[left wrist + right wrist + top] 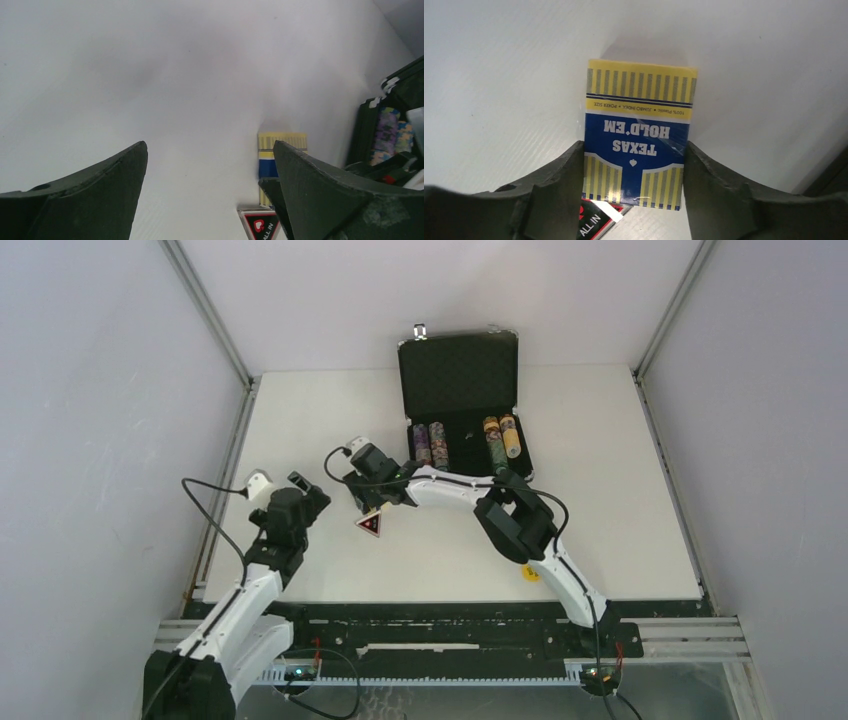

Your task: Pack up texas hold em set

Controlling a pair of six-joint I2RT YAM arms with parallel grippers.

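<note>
We're looking at a robot lab test cell: plain white walls [90, 390], metal frame rails [207, 310], white worktop [600, 440].

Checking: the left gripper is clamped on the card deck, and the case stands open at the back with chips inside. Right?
No: the right gripper is clamped on the card deck, per the right wrist view; the left gripper is open and empty. The case does stand open with chips inside.
</note>
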